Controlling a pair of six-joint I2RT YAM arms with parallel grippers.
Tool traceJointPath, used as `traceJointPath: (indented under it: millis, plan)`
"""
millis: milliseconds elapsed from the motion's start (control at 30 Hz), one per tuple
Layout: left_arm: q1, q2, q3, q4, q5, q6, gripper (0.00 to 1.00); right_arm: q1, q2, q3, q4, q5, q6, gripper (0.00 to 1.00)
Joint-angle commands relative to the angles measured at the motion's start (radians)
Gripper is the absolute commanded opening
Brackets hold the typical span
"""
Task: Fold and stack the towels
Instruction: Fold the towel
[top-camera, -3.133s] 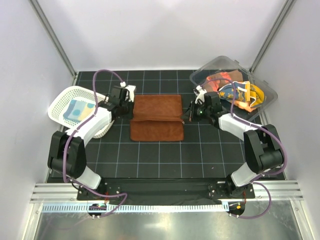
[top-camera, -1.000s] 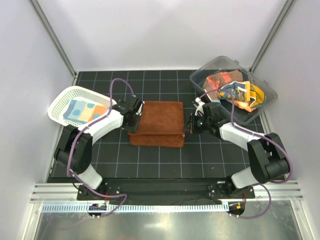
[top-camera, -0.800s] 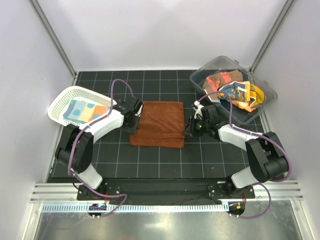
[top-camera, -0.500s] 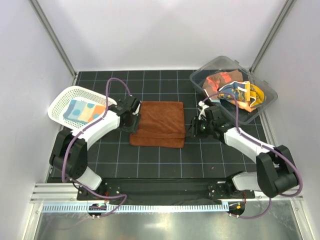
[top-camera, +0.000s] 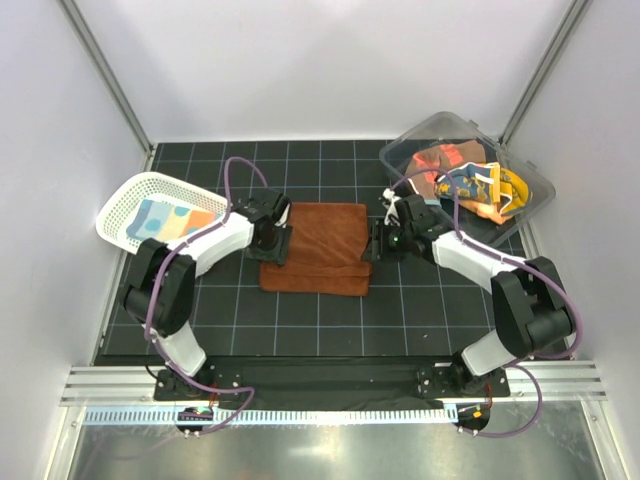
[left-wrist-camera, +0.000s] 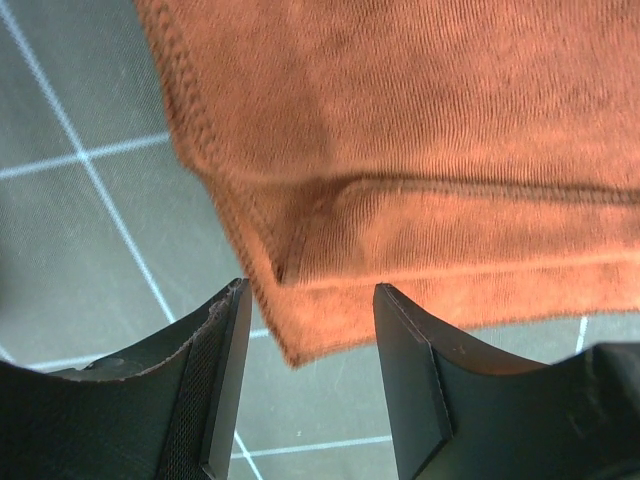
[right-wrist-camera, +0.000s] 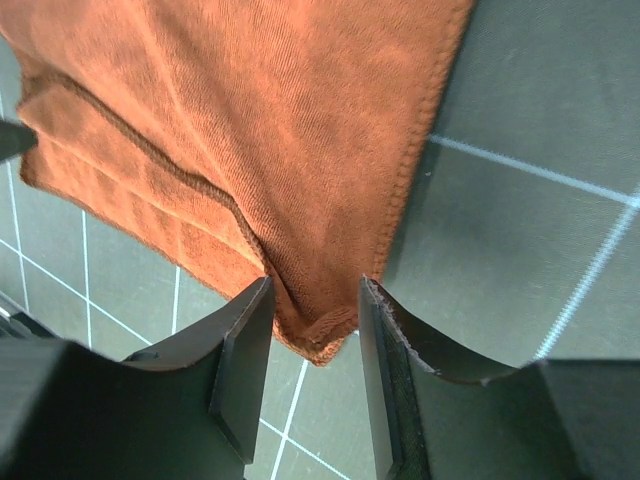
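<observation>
Gridded worktop (top-camera: 320, 320) is carrying your folded towel (top-camera: 318, 250); your left pincer (left-wrist-camera: 310, 300) and right pincer (right-wrist-camera: 315, 290) are hanging half-open over its corners, holding nothing.

In the top view the light is bright, even and diffuse, coming from above. The white walls (top-camera: 330, 70) are almost washed out, and the arms throw only faint, soft shadows on the dark mat (top-camera: 300, 320). The metal strip (top-camera: 320, 450) at the near edge has a dull sheen, and the clear bin (top-camera: 540, 186) at far right shows pale highlights along its rim. The frame posts (top-camera: 105, 75) lean outward toward the far corners. In both wrist views the rust-brown towel (left-wrist-camera: 420, 120) is sharp and warmly lit, its weave and stitching plain. The left gripper's fingers (left-wrist-camera: 215, 390) and the right gripper's fingers (right-wrist-camera: 245, 370), close to the lens, are dark and slightly soft.
</observation>
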Motion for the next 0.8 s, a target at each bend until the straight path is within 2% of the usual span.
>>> traceJointPath:
  millis: [0,200,267,300,367,400,467,500,767]
  plan:
    - [0.001,0.034,0.051,0.033,0.012,0.007,0.56,0.028,0.013,0.038,0.018,-0.026,-0.025,0.45]
    - [-0.001,0.061,0.059,0.03,0.012,0.015,0.52,0.054,-0.009,0.004,0.015,-0.026,-0.038,0.43]
    - [-0.001,0.061,0.059,0.03,0.024,0.02,0.45,0.054,-0.023,-0.01,0.014,-0.02,-0.042,0.43]
    - [0.001,0.061,0.059,0.031,0.025,0.021,0.38,0.055,-0.028,-0.014,0.014,-0.018,-0.046,0.42]
    - [-0.001,0.059,0.059,0.024,0.027,0.024,0.31,0.054,-0.031,-0.027,0.015,-0.015,-0.049,0.42]
    - [-0.001,0.058,0.057,0.021,0.03,0.026,0.22,0.054,-0.031,-0.028,0.015,-0.015,-0.051,0.41]
    - [0.001,0.056,0.054,0.004,0.028,0.032,0.12,0.054,-0.032,-0.037,0.023,-0.014,-0.048,0.4]
    - [-0.001,0.051,0.054,-0.004,0.022,0.032,0.01,0.054,-0.034,-0.042,0.022,-0.015,-0.046,0.4]
    - [0.001,-0.08,-0.03,-0.021,-0.011,0.027,0.0,0.055,-0.098,-0.108,0.034,-0.023,-0.032,0.36]
